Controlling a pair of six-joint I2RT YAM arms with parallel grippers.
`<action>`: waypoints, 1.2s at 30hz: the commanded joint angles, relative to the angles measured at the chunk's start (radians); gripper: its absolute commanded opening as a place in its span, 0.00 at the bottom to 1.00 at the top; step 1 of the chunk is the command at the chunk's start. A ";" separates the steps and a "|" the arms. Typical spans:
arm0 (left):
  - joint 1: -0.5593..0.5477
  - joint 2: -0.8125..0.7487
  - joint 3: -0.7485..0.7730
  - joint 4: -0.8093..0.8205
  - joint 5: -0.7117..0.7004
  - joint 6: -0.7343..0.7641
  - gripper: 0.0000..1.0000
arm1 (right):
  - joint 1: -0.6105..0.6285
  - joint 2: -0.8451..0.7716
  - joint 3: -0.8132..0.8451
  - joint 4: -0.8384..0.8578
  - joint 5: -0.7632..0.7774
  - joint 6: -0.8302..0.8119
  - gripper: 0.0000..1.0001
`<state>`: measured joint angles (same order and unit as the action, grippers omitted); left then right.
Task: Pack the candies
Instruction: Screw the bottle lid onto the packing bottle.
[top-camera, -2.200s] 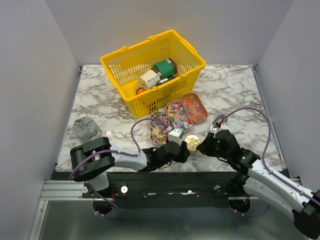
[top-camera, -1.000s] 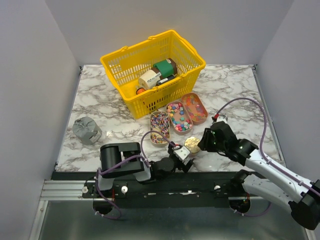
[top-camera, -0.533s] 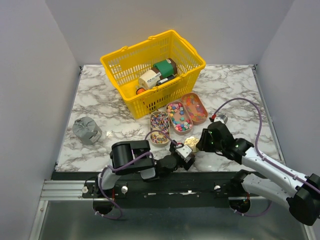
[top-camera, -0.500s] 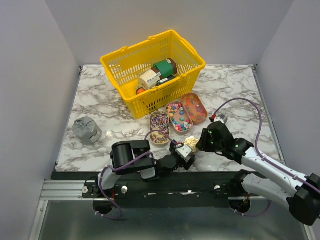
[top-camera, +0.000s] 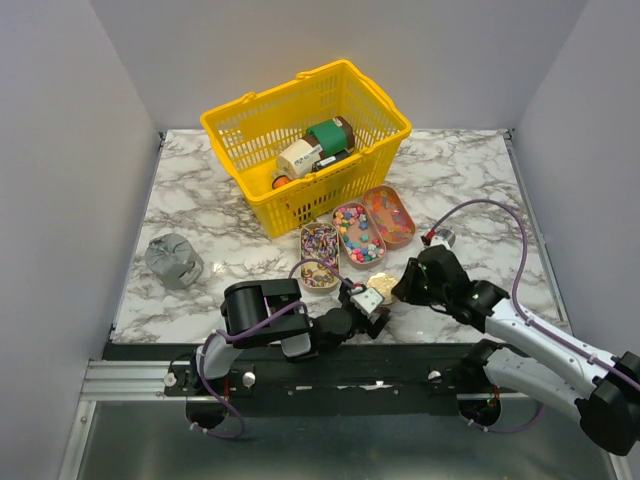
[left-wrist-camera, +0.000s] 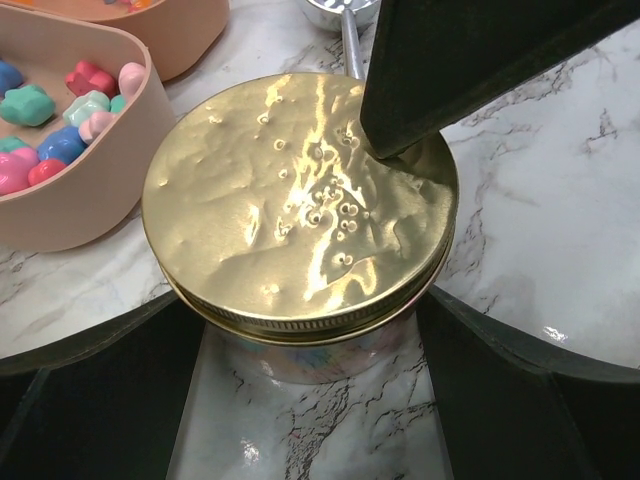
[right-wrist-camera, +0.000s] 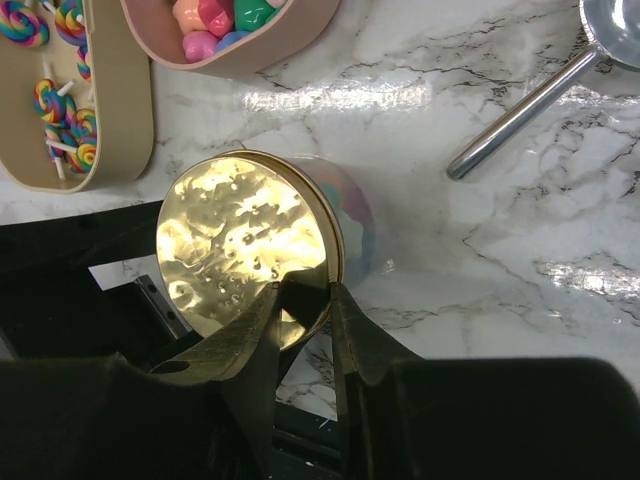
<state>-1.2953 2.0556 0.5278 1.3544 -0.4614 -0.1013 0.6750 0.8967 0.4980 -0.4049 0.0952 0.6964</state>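
A glass jar with a gold lid (top-camera: 383, 287) stands near the table's front edge, with coloured candies showing through its glass (right-wrist-camera: 358, 215). More candies (top-camera: 358, 233) fill three oval trays behind it; the left tray holds lollipops (right-wrist-camera: 60, 100). My right gripper (top-camera: 403, 288) is shut on the lid's rim (right-wrist-camera: 305, 300), one finger over the lid (right-wrist-camera: 245, 245) and one outside it. My left gripper (top-camera: 368, 303) is open, and its fingers flank the near side of the jar (left-wrist-camera: 308, 320) low by the table. The right finger (left-wrist-camera: 450, 70) presses on the lid (left-wrist-camera: 290, 200).
A yellow basket (top-camera: 230, 120) with bottles and cans stands behind the trays. A metal spoon (top-camera: 440, 238) lies right of the jar and also shows in the right wrist view (right-wrist-camera: 520, 110). A grey crumpled lump (top-camera: 173, 258) sits at the left. The table's front edge is close.
The left arm folded back and brought its gripper low in front of the jar. The right gripper stayed on the lid's rim. In the last half second little has moved.
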 joint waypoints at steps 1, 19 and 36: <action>0.008 0.035 0.001 0.305 -0.062 0.011 0.98 | 0.006 -0.021 -0.049 -0.078 -0.047 0.025 0.26; 0.008 0.044 -0.063 0.333 -0.020 0.005 0.68 | 0.006 -0.085 0.108 -0.187 0.127 -0.027 0.48; 0.008 0.075 -0.057 0.307 0.059 -0.028 0.67 | -0.022 0.229 0.122 0.069 0.028 -0.155 0.32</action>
<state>-1.2884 2.0865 0.4900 1.4464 -0.4332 -0.1211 0.6621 1.0985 0.6403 -0.4065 0.1429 0.5625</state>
